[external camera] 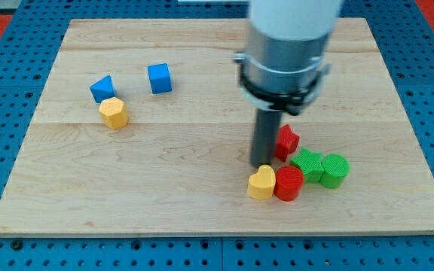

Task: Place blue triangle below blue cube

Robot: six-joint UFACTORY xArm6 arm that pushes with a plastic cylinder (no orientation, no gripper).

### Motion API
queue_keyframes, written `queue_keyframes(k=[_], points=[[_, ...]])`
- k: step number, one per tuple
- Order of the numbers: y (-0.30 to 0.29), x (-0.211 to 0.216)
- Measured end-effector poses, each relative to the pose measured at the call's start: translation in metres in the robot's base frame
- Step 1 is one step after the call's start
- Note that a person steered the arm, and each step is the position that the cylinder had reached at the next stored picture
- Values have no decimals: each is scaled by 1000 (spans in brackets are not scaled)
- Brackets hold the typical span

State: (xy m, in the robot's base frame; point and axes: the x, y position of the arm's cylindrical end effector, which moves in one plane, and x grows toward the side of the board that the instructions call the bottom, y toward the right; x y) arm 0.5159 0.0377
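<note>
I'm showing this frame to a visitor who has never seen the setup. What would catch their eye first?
The big grey arm at the view's top centre, its dark rod reaching down so my tip sits just above a yellow heart block. Around it cluster a red cylinder, two green blocks and another red block. Far left sit the blue triangle, blue cube and a yellow block.

Desk: pale wooden desk [202,203] over a blue pegboard [6,98].
Upper left: yellow hexagon [114,113].
Lower right: yellow heart [261,183] touching red cylinder [288,183].
Behind them: red block [286,141], green star [307,163], green cylinder [335,170] bunched together.
</note>
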Motion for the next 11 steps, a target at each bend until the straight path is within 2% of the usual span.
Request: queue_keyframes(k=[1,2,3,4,6,7,8,10,11], points=[[-97,0],[-239,-15],[-337,-59],[-341,-113],[-243,-143],[-184,-143],[-122,-124],[-197,-126],[-150,-80]])
